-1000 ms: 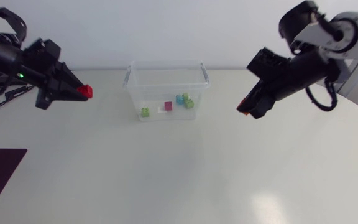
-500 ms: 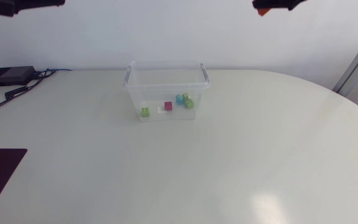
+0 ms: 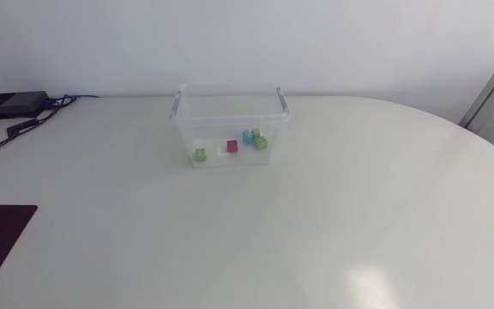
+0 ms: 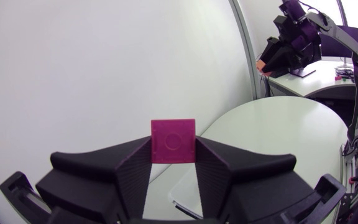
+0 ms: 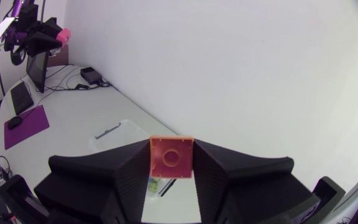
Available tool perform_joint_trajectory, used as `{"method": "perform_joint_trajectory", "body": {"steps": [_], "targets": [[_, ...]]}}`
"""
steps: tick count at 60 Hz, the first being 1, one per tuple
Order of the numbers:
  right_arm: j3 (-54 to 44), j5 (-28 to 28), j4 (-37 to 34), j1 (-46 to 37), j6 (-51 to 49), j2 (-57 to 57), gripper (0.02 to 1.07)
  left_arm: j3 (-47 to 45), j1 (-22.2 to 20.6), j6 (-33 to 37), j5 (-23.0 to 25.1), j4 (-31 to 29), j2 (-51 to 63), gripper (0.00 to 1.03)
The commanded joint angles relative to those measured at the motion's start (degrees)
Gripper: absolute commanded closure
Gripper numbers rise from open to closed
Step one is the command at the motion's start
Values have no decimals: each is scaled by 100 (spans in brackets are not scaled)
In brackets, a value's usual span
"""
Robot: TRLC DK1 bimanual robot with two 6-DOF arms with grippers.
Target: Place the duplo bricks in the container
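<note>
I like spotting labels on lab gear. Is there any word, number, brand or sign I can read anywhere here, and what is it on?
None can be read. The clear container shows no label. The reddish brick and the orange brick each show only a moulded ring, no letters.

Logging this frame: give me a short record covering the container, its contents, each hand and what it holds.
container: clear tub, upright, no lid on
contents: two green bricks, a blue brick, a red-pink brick
left hand: shut on a magenta brick, outside the head view
right hand: shut on an orange brick, tub visible below it
not yet in tub: both held bricks
</note>
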Motion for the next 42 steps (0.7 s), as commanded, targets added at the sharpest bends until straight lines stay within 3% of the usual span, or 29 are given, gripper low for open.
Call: {"method": "perform_joint_trajectory", "body": {"steps": [1, 16, 42], "targets": [[373, -20, 204, 72, 259, 263, 85, 365, -134, -319, -73, 156, 333, 81], [601, 24, 828, 177, 514, 887, 85, 611, -354, -750, -398, 754, 1009, 81], [1085, 42, 1144, 265, 655, 1977, 85, 805, -688, -961, -732, 1272, 1941, 81]]}}
